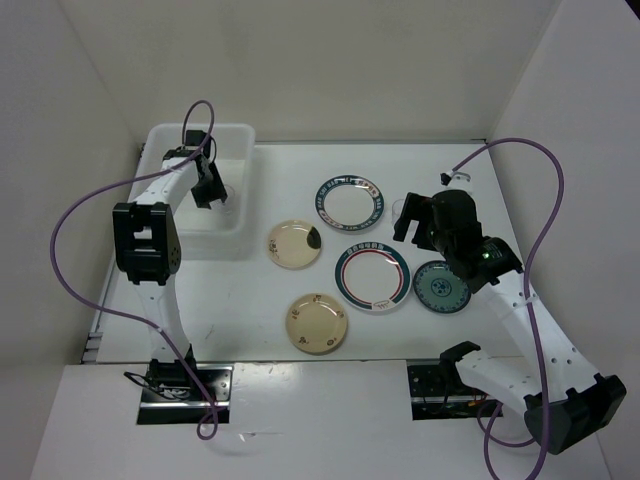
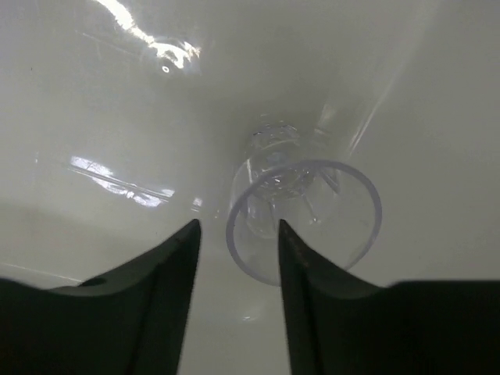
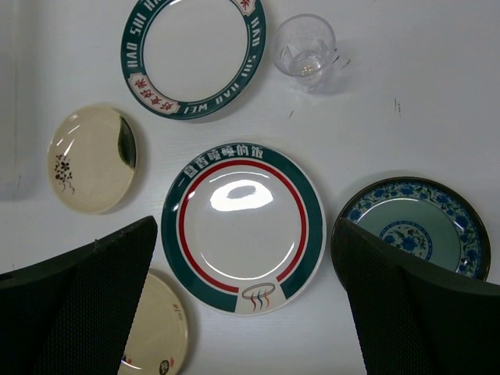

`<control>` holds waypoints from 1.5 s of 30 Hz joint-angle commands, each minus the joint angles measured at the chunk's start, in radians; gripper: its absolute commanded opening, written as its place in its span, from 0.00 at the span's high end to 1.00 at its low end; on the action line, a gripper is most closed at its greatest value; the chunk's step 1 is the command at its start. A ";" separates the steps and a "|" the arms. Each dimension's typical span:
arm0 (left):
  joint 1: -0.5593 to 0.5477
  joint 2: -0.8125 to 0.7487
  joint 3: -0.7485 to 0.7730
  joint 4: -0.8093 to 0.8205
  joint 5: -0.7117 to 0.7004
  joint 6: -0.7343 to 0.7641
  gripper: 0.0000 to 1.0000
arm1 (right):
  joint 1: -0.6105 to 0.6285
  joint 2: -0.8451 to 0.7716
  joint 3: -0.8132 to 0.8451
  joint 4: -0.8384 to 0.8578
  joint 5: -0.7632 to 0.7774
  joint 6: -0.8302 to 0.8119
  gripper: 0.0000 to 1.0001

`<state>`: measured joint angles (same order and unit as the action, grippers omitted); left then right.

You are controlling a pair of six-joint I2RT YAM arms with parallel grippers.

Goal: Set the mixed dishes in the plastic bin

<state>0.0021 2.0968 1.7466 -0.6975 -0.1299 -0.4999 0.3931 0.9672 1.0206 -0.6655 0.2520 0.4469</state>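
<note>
Five plates lie on the white table: a white one with a dark lettered rim [image 1: 351,204] [image 3: 193,53], a red-ringed one [image 1: 373,277] [image 3: 242,225], two cream ones [image 1: 294,244] [image 1: 317,323] and a smaller teal one [image 1: 441,287] [image 3: 414,228]. The translucent plastic bin [image 1: 228,131] stands at the far left. My left gripper [image 1: 210,190] [image 2: 237,226] is open inside the bin, low over its floor [image 2: 117,94], next to a clear glass [image 2: 305,219] standing there. My right gripper [image 1: 422,216] [image 3: 244,226] is open wide and empty, hovering above the red-ringed plate.
A second clear glass [image 3: 305,47] stands on the table right of the lettered-rim plate. The cream plates also show in the right wrist view [image 3: 92,160] [image 3: 156,328]. White walls enclose the table at the back and sides.
</note>
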 commanded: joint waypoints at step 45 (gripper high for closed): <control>-0.803 0.310 0.596 0.268 0.125 -0.199 0.41 | -0.396 0.105 0.003 -0.006 -0.039 0.154 0.30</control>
<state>-0.7837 2.3173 2.2417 -0.4622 -0.0124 -0.6415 0.0017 1.1286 1.0466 -0.6678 0.2409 0.5850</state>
